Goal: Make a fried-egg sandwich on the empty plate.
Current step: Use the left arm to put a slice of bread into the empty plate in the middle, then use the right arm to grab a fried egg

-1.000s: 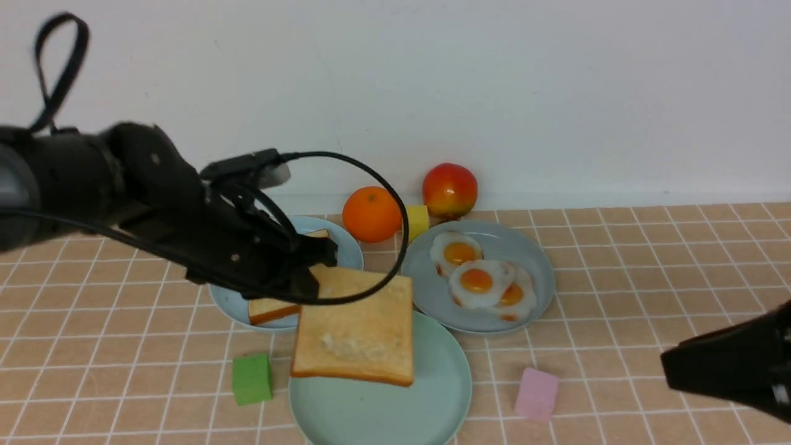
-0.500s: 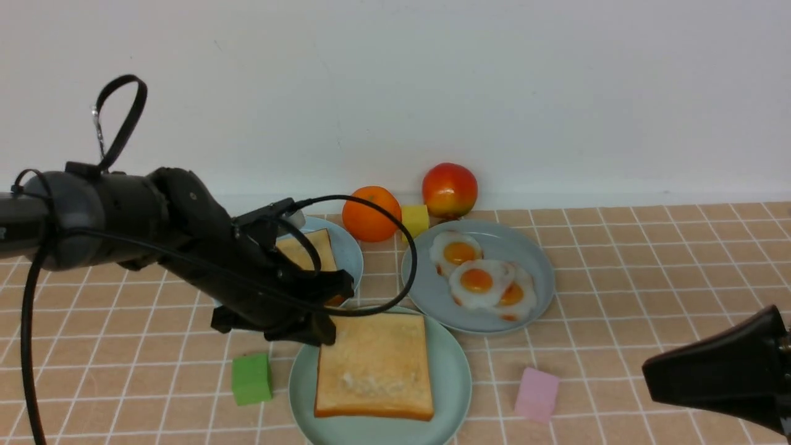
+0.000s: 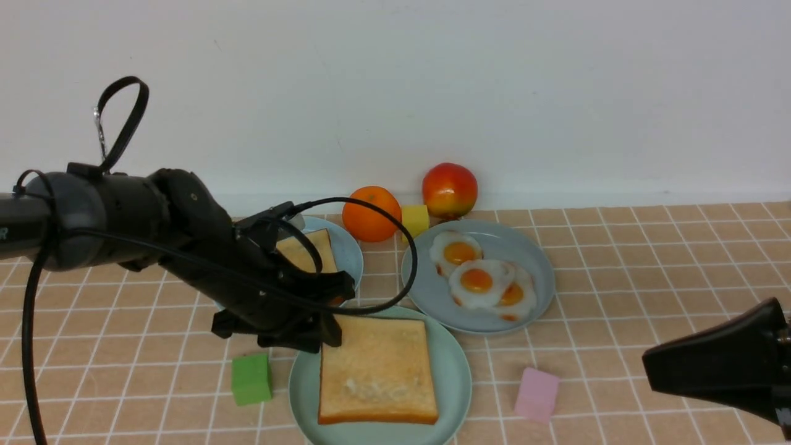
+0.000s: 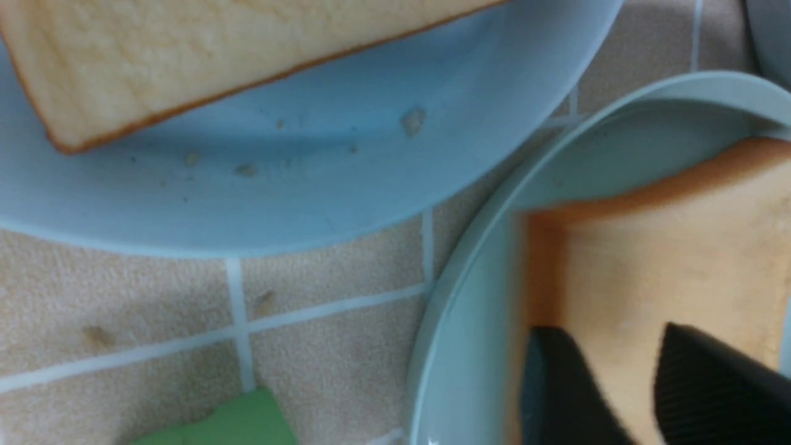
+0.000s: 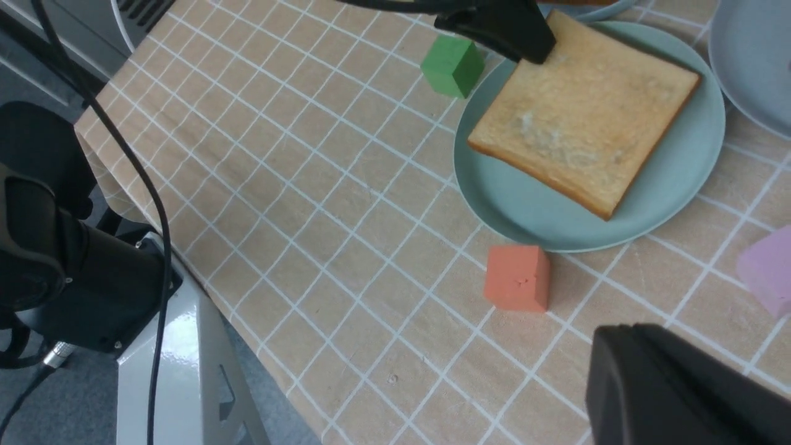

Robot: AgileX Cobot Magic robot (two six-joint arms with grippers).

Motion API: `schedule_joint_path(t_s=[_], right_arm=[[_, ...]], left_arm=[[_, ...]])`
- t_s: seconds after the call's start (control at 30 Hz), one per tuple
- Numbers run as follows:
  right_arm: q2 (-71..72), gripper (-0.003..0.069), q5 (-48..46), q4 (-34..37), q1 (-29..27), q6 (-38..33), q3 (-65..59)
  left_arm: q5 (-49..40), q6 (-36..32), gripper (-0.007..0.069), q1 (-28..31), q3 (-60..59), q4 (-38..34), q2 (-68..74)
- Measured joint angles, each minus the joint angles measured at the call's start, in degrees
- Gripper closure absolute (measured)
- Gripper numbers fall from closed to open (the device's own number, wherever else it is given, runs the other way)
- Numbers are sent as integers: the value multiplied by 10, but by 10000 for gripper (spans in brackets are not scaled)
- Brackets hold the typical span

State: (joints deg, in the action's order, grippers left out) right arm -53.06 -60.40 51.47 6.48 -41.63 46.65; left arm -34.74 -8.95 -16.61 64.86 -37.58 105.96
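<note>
"On the tan tiled tablecloth [image 3: 649,259], what takes up the most room?"

"The left arm [image 3: 123,216], easily. It reaches in low from the left, and the left gripper [image 3: 341,312] sits at the far left corner of the toast slice [image 3: 377,371]. Its own wrist camera shows the 2 fingers [image 4: 568,395] standing apart, with toast showing between them. So the jaws are parted, not pinching."

"And the other one?"

"The right gripper [image 3: 661,364] hangs at the near right edge, well apart from the food. Its jaws are pressed together on nothing."

"Where's the sandwich?"

"There's only 1 layer of it. The mint-green plate [image 3: 457,371] is nearest us, in the middle, and that toast slice lies flat on it, covering much of it. The grey-blue plate [image 3: 537,266] is behind it to the right, with all 3 fried eggs [image 3: 479,279] overlapping on it. The sky-blue plate [image 3: 353,256] is behind it to the left, half hidden by the arm, and has a second slice [image 3: 306,253] on it."

"Smaller things?"

"An orange [image 3: 371,213] and a red-and-yellow apple [image 3: 449,190] are by the wall, with a yellow block [image 3: 415,219] between them. A green block [image 3: 251,378] is just left of the mint-green plate and a pink block [image 3: 536,394] is to its right. An orange-red block [image 5: 517,278] lies near its front rim, seen only from the right wrist."
</note>
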Motion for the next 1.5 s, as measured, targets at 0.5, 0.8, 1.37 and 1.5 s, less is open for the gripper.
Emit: schedule_joint_path(t_s=[0.5, 0.8, 1.37, 1.5], right_arm=[[-15, 631, 7, 25, 0, -18, 20], [-127, 529, 12, -78, 26, 91, 140], [-507, 301, 86, -234, 79, 309, 387], [-596, 306, 61, -251, 69, 363, 458]], left_arm=[[-141, 0, 186, 49, 76, 76, -215], [-138, -65, 459, -42, -43, 60, -372], [-142, -96, 638, -79, -144, 63, -440], [-152, -88, 638, -79, -144, 63, -440]])
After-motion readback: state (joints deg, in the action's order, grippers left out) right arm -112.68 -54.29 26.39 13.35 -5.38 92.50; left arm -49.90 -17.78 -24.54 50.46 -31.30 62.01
